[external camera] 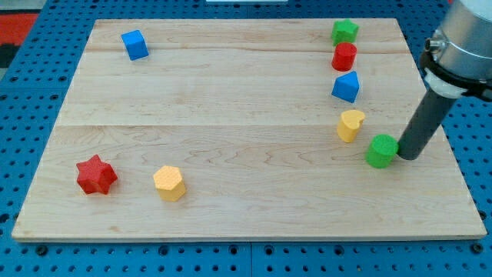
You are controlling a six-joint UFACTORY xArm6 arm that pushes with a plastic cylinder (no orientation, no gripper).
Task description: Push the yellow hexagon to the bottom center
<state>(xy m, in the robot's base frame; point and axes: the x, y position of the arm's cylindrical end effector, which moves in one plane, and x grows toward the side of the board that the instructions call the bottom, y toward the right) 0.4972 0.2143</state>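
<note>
Board: pale wooden table top [246,100], planks running left to right, set on a blue perforated base [31,92].
Rod: straight dark rod [424,123] descending from a grey arm housing at the view's right edge, slightly tilted.
Tip: my tip [407,158] down at the board surface, right side of the board, touching or just beside the right face of the green block; contact not certain.
Jaws: none fitted; plain rod end only, nothing held or clamped.
Task object: yellow hexagon block [169,183] at the view's lower left, just right of the red star, left of bottom centre, well apart from my tip.
Red star: red star-shaped block [96,175] near the lower left corner, close beside the yellow hexagon, not touching.
Green block at tip: green block, shape cylindrical, at the right, directly left of my tip.
Yellow heart: yellow heart-like block [350,125], just up and left of the green block, apart from it.
Blue triangle: blue pointed block [346,86], above the yellow heart-like block.
Red cylinder: red cylinder block [344,56], just above the blue pointed block.
Green star: green star-shaped block [344,31], near the top edge, just above the red cylinder.
Blue cube: blue cube block [135,45], upper left, alone.
</note>
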